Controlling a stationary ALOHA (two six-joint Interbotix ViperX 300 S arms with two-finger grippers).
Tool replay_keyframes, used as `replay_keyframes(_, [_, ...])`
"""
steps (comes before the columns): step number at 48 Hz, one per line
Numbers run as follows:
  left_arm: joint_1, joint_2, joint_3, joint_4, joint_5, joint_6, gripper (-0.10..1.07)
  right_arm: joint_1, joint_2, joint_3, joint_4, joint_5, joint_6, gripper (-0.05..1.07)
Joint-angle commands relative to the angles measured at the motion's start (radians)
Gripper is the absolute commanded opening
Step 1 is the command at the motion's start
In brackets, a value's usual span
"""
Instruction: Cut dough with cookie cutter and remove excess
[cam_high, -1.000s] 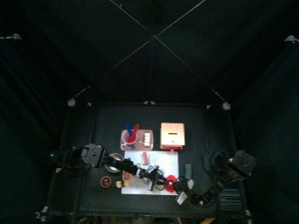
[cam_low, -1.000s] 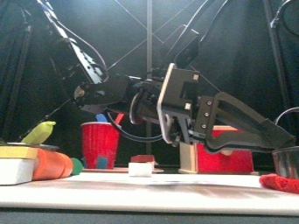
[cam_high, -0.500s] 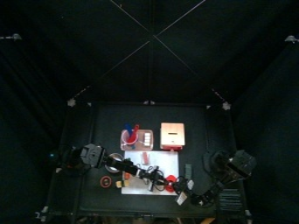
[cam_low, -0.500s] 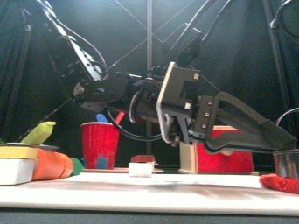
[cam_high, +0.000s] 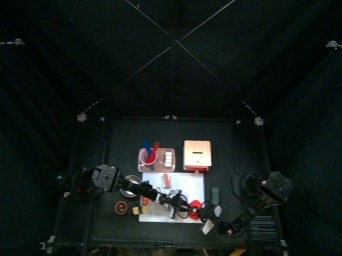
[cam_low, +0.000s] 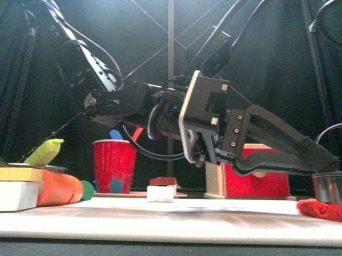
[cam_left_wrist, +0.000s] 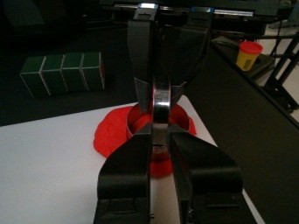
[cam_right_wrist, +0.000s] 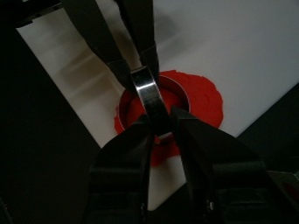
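From table height we see the white sheet (cam_low: 174, 206) reaching almost to the near edge of the table (cam_low: 174, 232), with a yellow-and-white block (cam_low: 24, 186) at its left end and a scrap of red stuff (cam_low: 321, 209) at its right. A small red-topped white cube (cam_low: 163, 190) stands on the sheet with bare sheet all around it.

Just in front, our left gripper (cam_right_wrist: 149, 109) hangs large over the middle. Its wrist view shows both arms pinching one thin metal ring, the cookie cutter (cam_right_wrist: 149, 87), which lies flat on the dough (cam_right_wrist: 193, 94), its handle arching up. The right jaws close on one part of the handle; the left gripper (cam_left_wrist: 162, 118) closes on the handle from the other side, so neither pair is shut flat nor spread free.

The dough is a flat red blob on the white sheet, near one of its edges, where the dark table begins just beyond. From above, the two arms meet over the sheet near the table's front, leaving little room between them.

Farther back stand a red cup (cam_low: 112, 165), a red-and-blue container (cam_high: 154, 157) and a tan box (cam_high: 199, 154), well apart from the grippers, with open table behind them up to the curtains (cam_high: 171, 60).
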Motion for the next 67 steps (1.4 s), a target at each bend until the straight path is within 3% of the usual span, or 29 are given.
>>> replay_keyframes(1, [-0.002,0.0,0.017,-0.002,0.028,-0.005,0.46,0.009,0.021,0.005,0.031,-0.063,0.005,0.63])
replay_keyframes(11, [-0.002,-0.021,0.018,0.002,0.037,0.008,0.52,0.009,0.005,-0.006,0.02,-0.011,-0.018,0.66])
replay_keyframes(22, [0.0,-0.052,0.017,0.032,0.043,0.02,0.71,0.011,-0.031,-0.028,0.012,0.064,-0.083,0.78])
replay_keyframes(30, [0.0,-0.081,0.014,0.043,0.043,0.052,0.73,0.009,-0.049,-0.037,0.003,0.109,-0.121,0.82])
replay_keyframes(52, [0.006,-0.158,0.049,0.043,0.043,0.12,0.72,-0.032,-0.091,-0.066,-0.017,0.155,-0.233,0.82])
replay_keyframes(67, [0.011,-0.117,0.043,0.04,0.043,0.124,0.49,-0.057,-0.086,-0.071,-0.034,0.146,-0.235,0.81])
